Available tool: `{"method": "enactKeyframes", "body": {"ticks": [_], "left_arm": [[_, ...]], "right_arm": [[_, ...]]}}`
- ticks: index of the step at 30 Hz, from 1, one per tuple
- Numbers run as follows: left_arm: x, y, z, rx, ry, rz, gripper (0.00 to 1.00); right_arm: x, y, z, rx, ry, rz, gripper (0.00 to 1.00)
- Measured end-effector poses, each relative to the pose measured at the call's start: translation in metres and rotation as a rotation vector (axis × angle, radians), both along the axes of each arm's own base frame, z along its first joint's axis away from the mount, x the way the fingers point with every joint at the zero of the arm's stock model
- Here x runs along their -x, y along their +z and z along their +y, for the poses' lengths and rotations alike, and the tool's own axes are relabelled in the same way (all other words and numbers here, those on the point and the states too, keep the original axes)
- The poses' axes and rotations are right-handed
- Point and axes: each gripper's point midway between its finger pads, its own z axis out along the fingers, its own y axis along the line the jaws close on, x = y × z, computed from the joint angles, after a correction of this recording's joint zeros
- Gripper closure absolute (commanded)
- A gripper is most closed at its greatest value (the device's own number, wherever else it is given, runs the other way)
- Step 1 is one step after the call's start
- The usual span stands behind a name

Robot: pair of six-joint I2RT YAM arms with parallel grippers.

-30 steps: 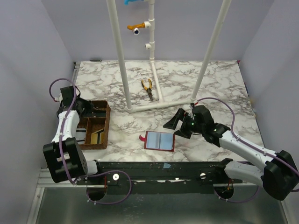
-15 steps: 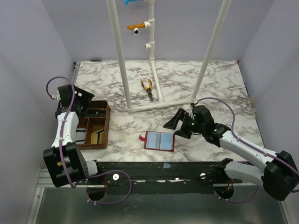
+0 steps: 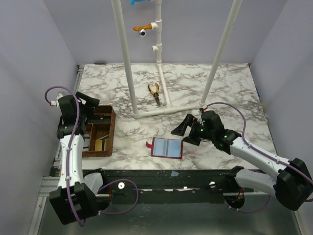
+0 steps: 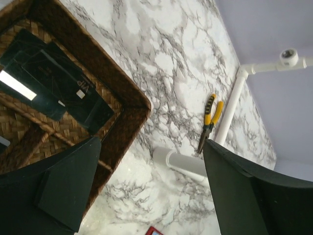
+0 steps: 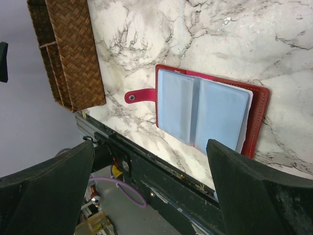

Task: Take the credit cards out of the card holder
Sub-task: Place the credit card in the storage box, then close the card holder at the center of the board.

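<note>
The red card holder lies open and flat near the table's front edge, its pale blue-grey panels facing up and its strap to the left. My right gripper hovers open just right of it and above, nothing between its fingers. Over the back of the brown tray, my left gripper is open and empty. Dark cards lie in the tray's back compartment below it. A gold card rests in a nearer compartment. Whether cards sit behind the holder's panels cannot be told.
A white PVC pipe frame stands on the marble behind the holder, its posts rising at left and right. Yellow-handled pliers lie beside its middle pipe. The black rail with the arm bases runs along the front edge.
My left gripper went from shut to open and lifted back and left from the tray's back compartment. The right arm and the card holder have not moved.
</note>
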Motion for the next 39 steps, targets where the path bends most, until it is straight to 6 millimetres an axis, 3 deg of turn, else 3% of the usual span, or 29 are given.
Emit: {"method": "enactKeyframes", "body": {"ticks": [13,28,35,39], "left_arm": [[0.054,-0.026,-0.065,-0.017,-0.184,0.027,0.15],[0.090,-0.043,-0.155,-0.017,-0.463,0.086,0.19],[0.120,-0.073,-0.209,-0.051,-0.637,0.198,0.20],[0.137,-0.096,-0.229,-0.102,-0.722,0.281,0.23]], "right_arm": [[0.002,-0.005,-0.004,0.022,-0.009,0.017,0.00],[0.007,-0.022,-0.012,0.060,-0.030,0.043,0.00],[0.007,-0.024,-0.014,0.066,-0.033,0.047,0.00],[0.009,-0.029,-0.016,0.074,-0.037,0.054,0.00]]}}
